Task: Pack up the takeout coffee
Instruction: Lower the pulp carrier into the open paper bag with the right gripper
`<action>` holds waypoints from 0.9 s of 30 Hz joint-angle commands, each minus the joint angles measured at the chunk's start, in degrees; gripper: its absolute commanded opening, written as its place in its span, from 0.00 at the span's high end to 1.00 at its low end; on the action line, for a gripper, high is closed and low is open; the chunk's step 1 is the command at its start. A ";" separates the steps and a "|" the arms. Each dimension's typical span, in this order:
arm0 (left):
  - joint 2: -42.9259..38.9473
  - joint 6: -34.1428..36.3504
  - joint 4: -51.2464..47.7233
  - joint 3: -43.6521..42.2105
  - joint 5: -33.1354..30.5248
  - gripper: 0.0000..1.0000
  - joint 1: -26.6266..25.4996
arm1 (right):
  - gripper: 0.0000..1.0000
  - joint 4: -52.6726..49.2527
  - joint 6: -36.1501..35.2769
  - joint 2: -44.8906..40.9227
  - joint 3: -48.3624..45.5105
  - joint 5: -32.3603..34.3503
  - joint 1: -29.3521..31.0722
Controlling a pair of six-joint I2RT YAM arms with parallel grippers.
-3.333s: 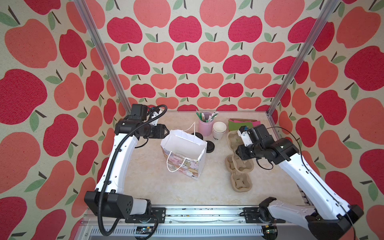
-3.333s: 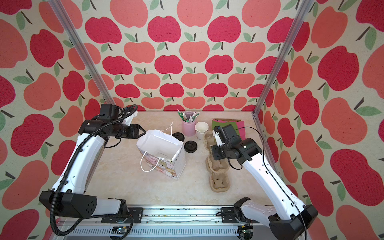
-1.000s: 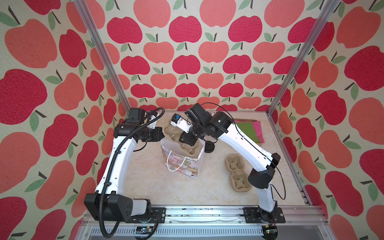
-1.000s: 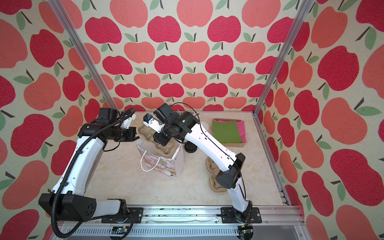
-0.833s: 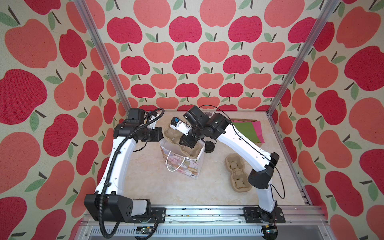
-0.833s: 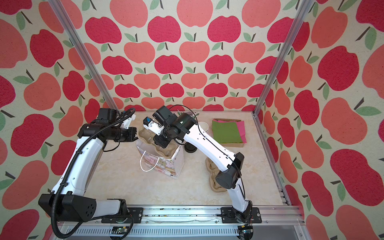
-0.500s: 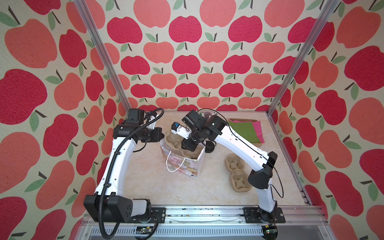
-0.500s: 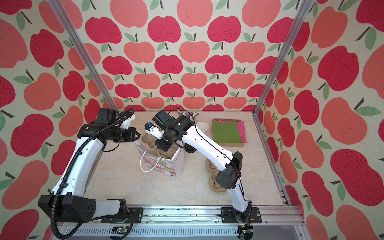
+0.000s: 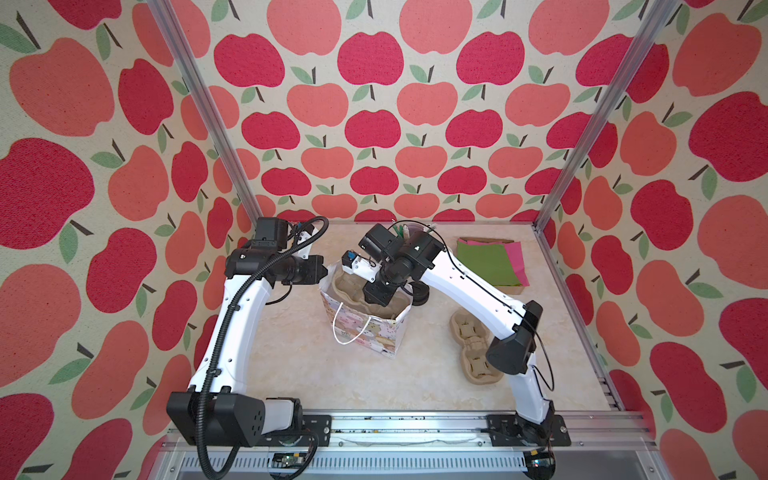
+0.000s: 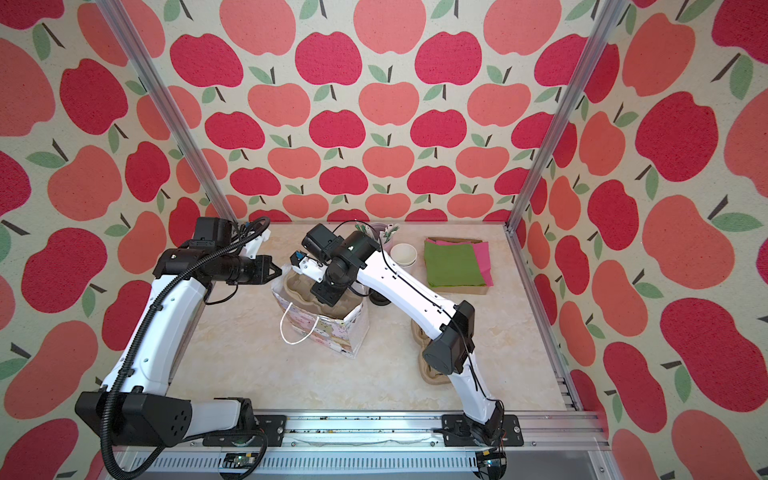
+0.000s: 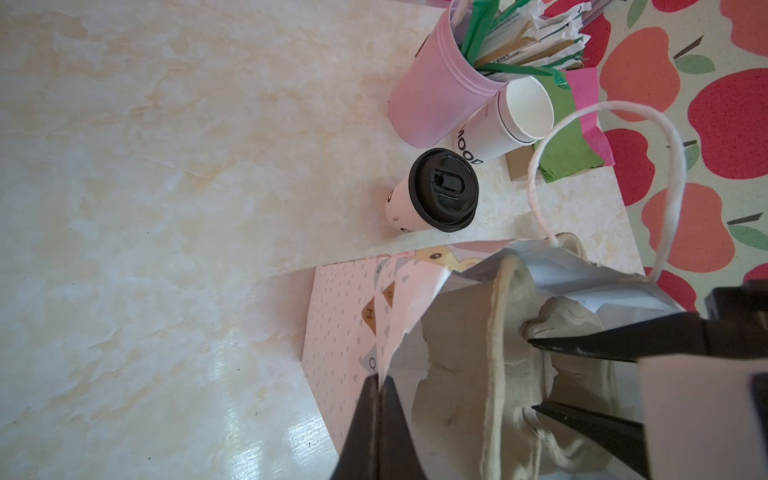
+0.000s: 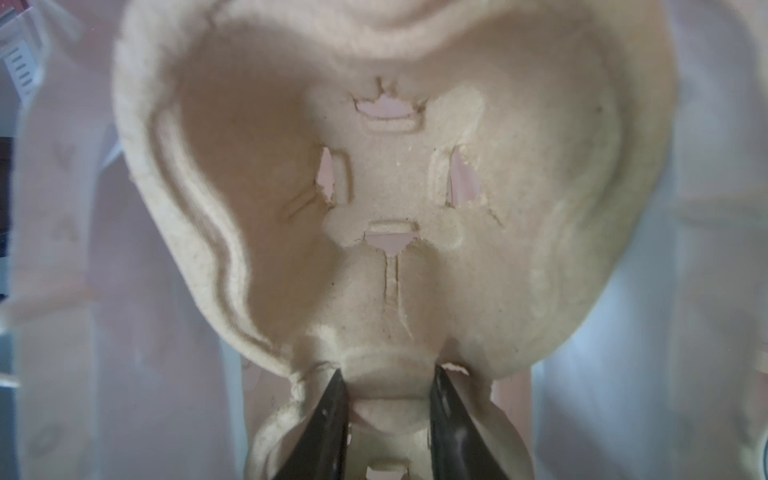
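Left gripper (image 11: 379, 384) is pinched tight on the top edge of the paper bag (image 9: 368, 332), fingertips together with only the paper between them, holding that side of the mouth; the bag stands upright near the middle of the table (image 9: 316, 374); over to the right gripper (image 12: 386, 384), down inside the bag's mouth, jaws clamped on the raised middle ridge of the pulp carrier (image 12: 395, 199), one black finger either side of it; the carrier fills the opening, its rim showing just inside the bag's top edge in both top views. And the takeout coffee (image 11: 415, 203)? Outside the bag, upright on the table with its lid on, just beside the bag's far side, between the bag and the pink holder (image 11: 432, 104) of stirrers; an open white cup (image 11: 515, 112) stands just beside that holder; in a top view only the coffee's black lid (image 9: 420, 292) peeks out beneath the right arm. A spare carrier lies on the table to the right, well apart from the bag; green and pink napkins (image 9: 490, 262) sit in the far right corner.
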 commanded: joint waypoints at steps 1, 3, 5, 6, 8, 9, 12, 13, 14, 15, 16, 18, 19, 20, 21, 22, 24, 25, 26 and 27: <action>-1.18 1.18 0.64 -0.22 -0.90 1.00 0.30 | 0.72 -4.72 -0.21 2.00 2.89 0.98 0.45; -1.21 1.31 0.62 -0.20 -0.90 1.00 0.37 | 0.72 -5.38 -0.12 2.89 3.99 0.98 0.58; -1.22 1.40 0.59 -0.15 -0.89 1.00 0.31 | 0.72 -6.11 0.05 3.86 5.05 1.07 0.77; -1.22 1.40 0.58 -0.17 -0.86 1.00 0.30 | 0.72 -6.37 0.02 4.23 5.42 1.17 0.86; -1.27 1.53 0.69 -0.17 -0.78 1.00 0.33 | 0.72 -6.91 0.13 5.14 6.31 1.50 0.95; -1.29 1.58 0.68 -0.19 -0.84 1.00 0.31 | 0.72 -7.13 0.14 5.44 6.64 1.65 0.99; -1.26 1.66 0.74 -0.26 -0.80 1.00 0.34 | 0.72 -7.78 0.23 6.72 7.66 1.92 1.06; -1.31 1.67 0.76 -0.28 -0.84 1.00 0.31 | 0.72 -8.05 0.24 7.03 7.93 1.91 1.09; -1.27 1.75 0.83 -0.35 -0.69 1.00 0.30 | 0.72 -8.16 0.31 7.43 8.11 2.01 1.16; -1.29 1.76 0.97 -0.48 -0.69 1.00 0.30 | 0.72 -8.38 0.40 7.83 8.22 2.09 1.16; -1.28 1.83 0.93 -0.49 -0.61 1.00 0.30 | 0.72 -8.57 0.45 8.23 8.45 2.12 1.11; -1.29 1.92 1.10 -0.59 -0.63 1.00 0.31 | 0.72 -8.82 0.49 8.93 8.82 2.22 1.23; -1.34 1.93 1.10 -0.64 -0.66 1.00 0.36 | 0.72 -8.86 0.57 9.18 8.83 2.51 1.24; -1.34 2.01 1.10 -0.78 -0.63 1.00 0.31 | 0.72 -8.86 0.66 9.58 8.83 2.78 1.21; -1.43 2.02 1.17 -0.84 -0.65 1.00 0.30 | 0.72 -8.86 0.80 9.87 8.82 2.78 1.24; -1.57 2.08 1.28 -0.92 -0.72 1.00 0.35 | 0.72 -8.86 1.05 10.29 8.79 2.57 1.25; -1.66 2.19 1.41 -1.06 -0.72 1.00 0.30 | 0.72 -8.82 1.38 11.00 8.84 2.01 1.29; -1.70 2.19 1.40 -1.11 -0.82 1.00 0.31 | 0.72 -8.78 1.46 11.30 8.76 1.78 1.40; -1.70 2.28 1.37 -1.18 -0.83 1.00 0.30 | 0.72 -8.69 1.55 11.71 8.82 1.69 1.51; -1.70 2.30 1.45 -1.11 -0.82 1.00 0.31 | 0.72 -8.69 1.55 12.00 8.83 1.68 1.56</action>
